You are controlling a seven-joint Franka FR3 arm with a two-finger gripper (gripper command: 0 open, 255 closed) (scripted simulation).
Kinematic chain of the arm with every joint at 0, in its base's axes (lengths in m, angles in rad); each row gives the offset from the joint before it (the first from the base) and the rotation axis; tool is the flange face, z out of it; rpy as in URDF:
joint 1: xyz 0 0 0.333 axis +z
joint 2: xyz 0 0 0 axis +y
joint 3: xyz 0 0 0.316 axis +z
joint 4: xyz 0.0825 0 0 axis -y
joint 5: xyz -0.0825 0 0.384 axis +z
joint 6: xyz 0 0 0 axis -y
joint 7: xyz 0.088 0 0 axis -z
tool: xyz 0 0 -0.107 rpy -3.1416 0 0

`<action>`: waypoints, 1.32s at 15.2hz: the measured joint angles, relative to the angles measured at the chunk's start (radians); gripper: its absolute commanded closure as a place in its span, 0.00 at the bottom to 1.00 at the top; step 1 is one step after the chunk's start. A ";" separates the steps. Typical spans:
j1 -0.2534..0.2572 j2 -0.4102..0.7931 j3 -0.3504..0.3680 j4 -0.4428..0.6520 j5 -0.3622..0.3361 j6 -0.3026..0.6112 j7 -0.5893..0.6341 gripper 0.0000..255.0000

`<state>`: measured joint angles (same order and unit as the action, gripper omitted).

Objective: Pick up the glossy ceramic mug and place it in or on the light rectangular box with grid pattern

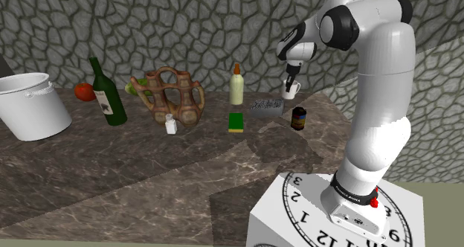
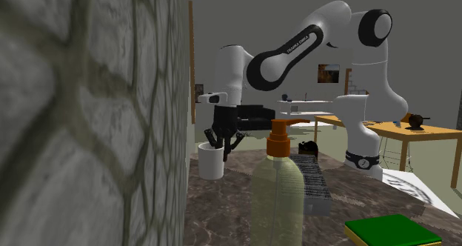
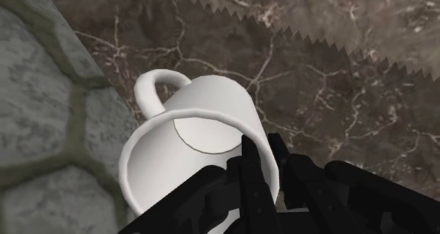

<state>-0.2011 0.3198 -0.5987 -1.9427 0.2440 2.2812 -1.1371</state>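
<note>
End effector (image 3: 262,146) clamps the mug (image 3: 211,95) rim; this off-centre grip could let the mug swing or slip.

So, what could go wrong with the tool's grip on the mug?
The tool clamps one side of the white mug at its rim, so it may tilt or slip. The stone wall is close beside the mug; a swing could hit it. The pump bottle stands near the ridged box and might be knocked.

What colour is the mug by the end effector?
The mug is plain white, best seen in the wrist view.
</note>
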 measured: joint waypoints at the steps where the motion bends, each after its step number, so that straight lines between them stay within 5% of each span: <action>1: 0.001 -0.004 -0.002 0.006 -0.004 -0.009 0.004 1.00; 20: 0.030 -0.117 -0.035 0.134 -0.100 -0.226 0.069 1.00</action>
<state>-0.1706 0.2027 -0.6342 -1.8091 0.1442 2.0548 -1.0678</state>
